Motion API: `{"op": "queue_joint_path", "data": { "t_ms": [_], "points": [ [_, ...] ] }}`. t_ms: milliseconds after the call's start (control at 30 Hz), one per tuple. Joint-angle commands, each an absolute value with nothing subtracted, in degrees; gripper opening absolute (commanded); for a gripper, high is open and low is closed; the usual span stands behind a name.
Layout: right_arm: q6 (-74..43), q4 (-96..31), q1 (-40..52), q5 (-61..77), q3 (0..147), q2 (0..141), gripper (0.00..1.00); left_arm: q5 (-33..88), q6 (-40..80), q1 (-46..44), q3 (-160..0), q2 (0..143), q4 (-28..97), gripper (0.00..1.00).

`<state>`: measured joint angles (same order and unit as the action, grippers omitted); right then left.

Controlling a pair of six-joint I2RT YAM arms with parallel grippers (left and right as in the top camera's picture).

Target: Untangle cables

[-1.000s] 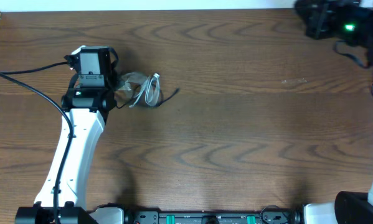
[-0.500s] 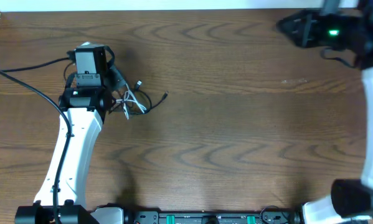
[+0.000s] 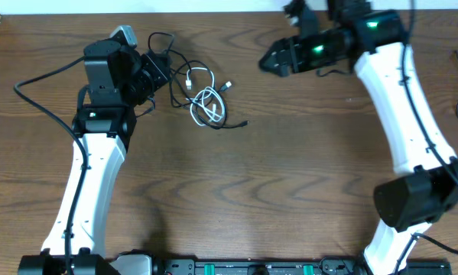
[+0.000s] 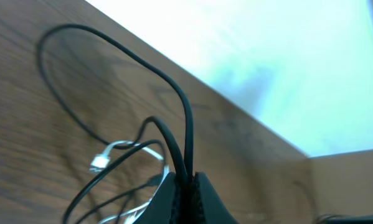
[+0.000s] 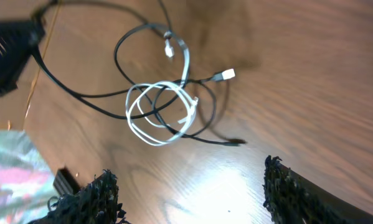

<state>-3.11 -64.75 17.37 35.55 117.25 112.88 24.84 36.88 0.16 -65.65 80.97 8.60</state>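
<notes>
Cables [image 3: 206, 103] are bunched in the overhead's upper left. Black strands [image 4: 187, 130] are clamped in the left tool [image 4: 187, 183]; the right tool [image 5: 192, 186] is spread apart, empty. The white coil [image 5: 162, 113] should probably be grabbed and drawn off slowly.

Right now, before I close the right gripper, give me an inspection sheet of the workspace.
Surface: wood-grain table.
Job's things: white cord looped through black cord, tangled near the far edge.
Clutter: blurred shiny patch, unidentifiable.
Grippers: left gripper shut on the black cord; right gripper open, empty, apart from the tangle.
Cables: thick black arm cable beside the left arm.
Surroundings: white wall beyond the far edge.
</notes>
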Motion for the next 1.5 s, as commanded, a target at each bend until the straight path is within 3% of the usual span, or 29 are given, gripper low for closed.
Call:
{"op": "queue_joint_path", "data": {
  "t_ms": [0, 400, 700, 1133, 1333, 1467],
  "points": [
    [-5.4, -63.9, 19.9, 36.8, 117.6, 115.4, 0.72, 26.8, 43.2, 0.3, -66.7, 79.4, 8.0, 0.08],
    [-20.9, -57.3, 29.6, 34.7, 117.6, 124.1, 0.69, 25.6, 43.8, 0.2, -66.7, 79.4, 13.8, 0.08],
    [-21.4, -54.9, 35.1, 31.3, 117.6, 126.5, 0.74, 23.1, 43.8, 0.2, -66.7, 79.4, 16.6, 0.08],
    [-21.4, -53.1, 40.2, 30.7, 117.4, 131.8, 0.72, 23.6, 43.8, 0.2, -66.7, 79.4, 16.7, 0.08],
    [-21.4, -49.9, 41.8, 31.6, 117.4, 134.6, 0.7, 23.6, 43.8, 0.2, -66.7, 79.4, 16.7, 0.08],
    [-21.5, -49.0, 42.0, 30.0, 117.4, 135.0, 0.6, 23.6, 43.8, 0.2, -66.7, 79.4, 16.7, 0.08]
  ]
}}
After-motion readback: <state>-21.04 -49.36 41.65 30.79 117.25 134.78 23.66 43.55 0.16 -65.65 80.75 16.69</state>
